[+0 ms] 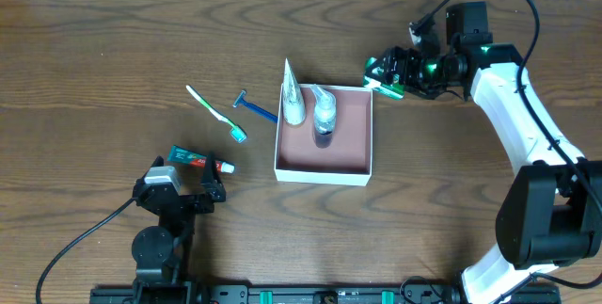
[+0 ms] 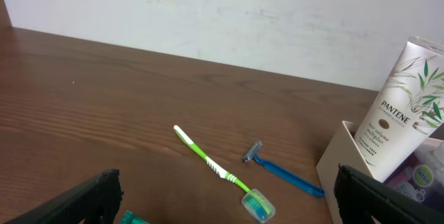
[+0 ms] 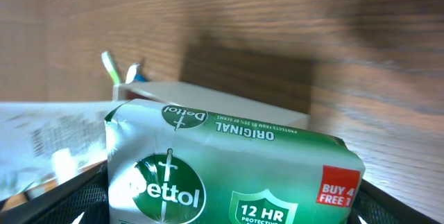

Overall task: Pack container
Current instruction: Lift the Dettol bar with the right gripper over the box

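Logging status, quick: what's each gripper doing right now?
The left gripper is open, holding nothing.
The right gripper is closed on the green Dettol soap pack.

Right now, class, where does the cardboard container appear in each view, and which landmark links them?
Overhead: the container sits at centre, right of the green toothbrush.
Left wrist: only its white corner, at the lower right edge.
Right wrist: its white wall, mid-frame, behind the soap pack.
Landmark: the toothbrush, clear in overhead and left wrist.
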Controlling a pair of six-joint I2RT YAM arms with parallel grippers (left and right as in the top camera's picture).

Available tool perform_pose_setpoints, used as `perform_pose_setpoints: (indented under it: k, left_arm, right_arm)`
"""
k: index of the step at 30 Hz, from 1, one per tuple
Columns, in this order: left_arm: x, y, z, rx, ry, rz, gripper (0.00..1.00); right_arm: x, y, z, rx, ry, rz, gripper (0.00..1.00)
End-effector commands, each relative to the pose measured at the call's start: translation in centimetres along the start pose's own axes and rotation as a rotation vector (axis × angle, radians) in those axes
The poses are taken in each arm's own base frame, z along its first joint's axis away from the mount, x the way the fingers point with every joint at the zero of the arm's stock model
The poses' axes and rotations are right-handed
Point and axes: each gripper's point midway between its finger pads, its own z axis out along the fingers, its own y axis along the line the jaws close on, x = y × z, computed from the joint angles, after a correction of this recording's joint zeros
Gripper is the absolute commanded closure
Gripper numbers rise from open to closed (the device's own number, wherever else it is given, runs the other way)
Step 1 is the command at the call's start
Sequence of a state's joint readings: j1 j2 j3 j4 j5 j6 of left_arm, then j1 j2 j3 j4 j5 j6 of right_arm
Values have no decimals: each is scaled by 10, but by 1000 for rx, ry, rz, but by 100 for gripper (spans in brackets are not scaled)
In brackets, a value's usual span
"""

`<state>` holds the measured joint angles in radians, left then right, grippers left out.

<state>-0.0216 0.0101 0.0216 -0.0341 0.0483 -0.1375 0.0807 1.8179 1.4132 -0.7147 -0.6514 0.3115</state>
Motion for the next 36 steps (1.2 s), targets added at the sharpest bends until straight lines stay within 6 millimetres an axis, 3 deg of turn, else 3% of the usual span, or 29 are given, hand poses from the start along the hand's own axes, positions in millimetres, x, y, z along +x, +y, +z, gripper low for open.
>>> perform_pose_setpoints:
  k: [1,16,25,31,36]
  left_arm:
    - [15,8,1,-33,43,2,2]
    - [15,8,1,-33,43,2,2]
    - [15,8,1,-33,43,2,2]
    - [15,8,1,-33,43,2,2]
    - [15,8,1,-33,43,2,2]
  right_arm:
    - [1,34,-13,-109,1,-81,11]
    - [49,53,18,-6,141,-142,12]
    - [53,40,25,128,132,-146,12]
    - [47,30,26,181,102,-148,11]
    - [38,33,29,170,64,-172,10]
